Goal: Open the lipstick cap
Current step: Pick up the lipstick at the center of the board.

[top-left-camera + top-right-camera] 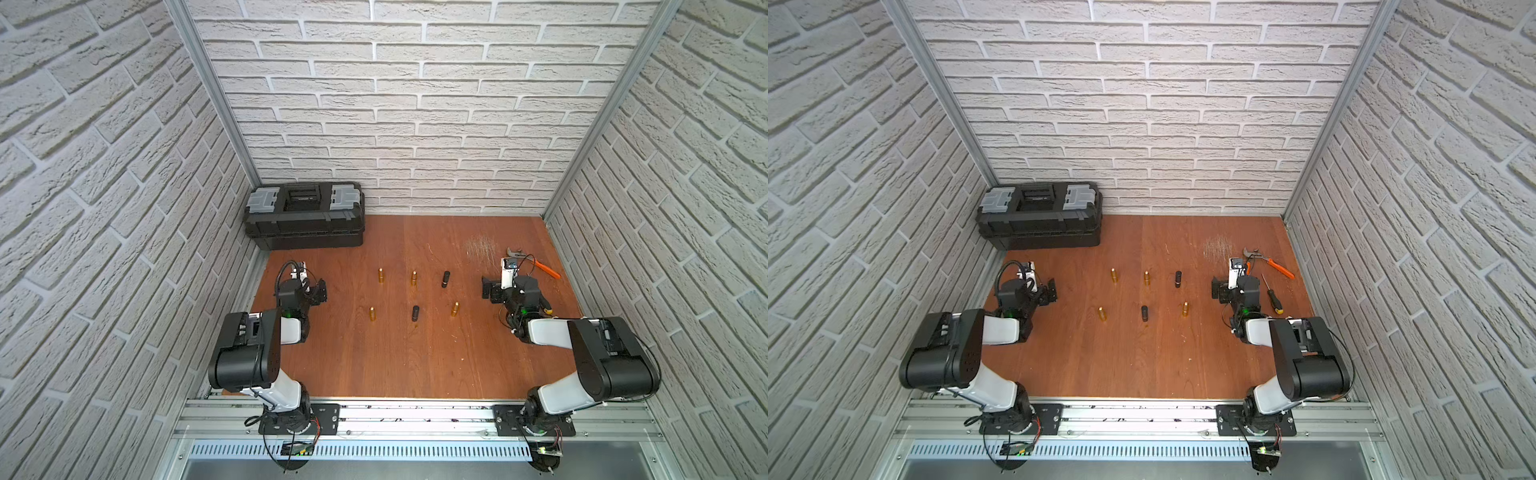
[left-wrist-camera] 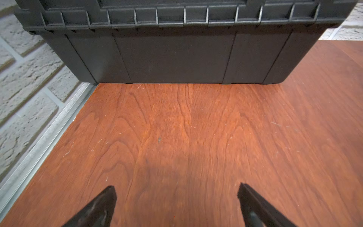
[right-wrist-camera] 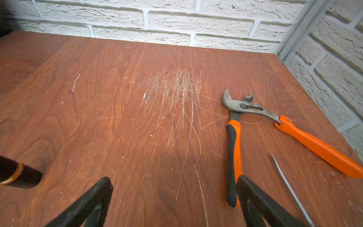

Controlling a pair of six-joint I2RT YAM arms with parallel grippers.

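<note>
Six lipsticks between toolbox, pliers and screwdriver.

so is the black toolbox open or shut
Shut. In both top views the toolbox lid lies flat on its base; the left wrist view shows its rim seated along the front.

Gold and black lipsticks on a reddish-brown wooden table, orange-handled pliers, black toolbox.

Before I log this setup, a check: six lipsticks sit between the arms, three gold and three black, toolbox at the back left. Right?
No. Both top views show four gold lipsticks and two black lipsticks. The rest holds: six in all, toolbox at the back left.
</note>
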